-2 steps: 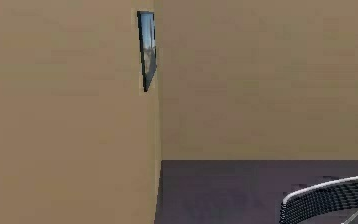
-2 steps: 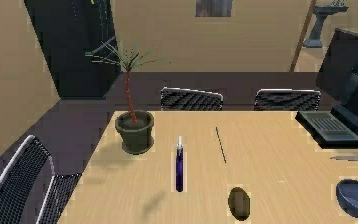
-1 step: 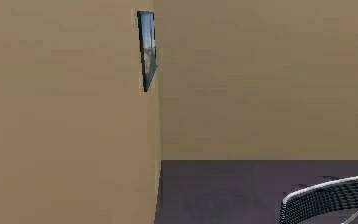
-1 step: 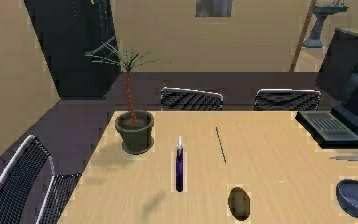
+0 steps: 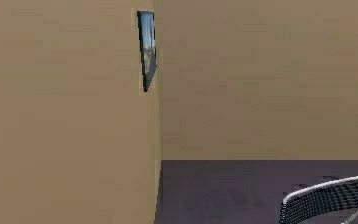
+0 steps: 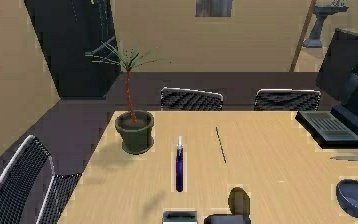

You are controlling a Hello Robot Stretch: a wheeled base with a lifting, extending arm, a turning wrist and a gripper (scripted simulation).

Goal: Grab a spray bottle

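Observation:
A slim dark purple bottle-like thing [image 6: 178, 166] with a pale narrow top stands on the light wooden table [image 6: 267, 165], just right of a potted plant [image 6: 135, 128]. At the arm side view's bottom edge, close in front of that bottle, the end of my arm and gripper [image 6: 215, 212] shows as grey squares and a dark rounded body. Its far end cannot be made out, so I cannot tell whether it holds anything.
A thin dark pencil [image 6: 221, 143] lies right of the bottle, with a laptop [image 6: 339, 100] and a bowl [image 6: 355, 194] further right. Mesh chairs [image 6: 192, 97] ring the table. Ahead is a tan wall corner [image 5: 155, 150], a framed picture [image 5: 147, 48], dark floor and a chair [image 5: 327, 202].

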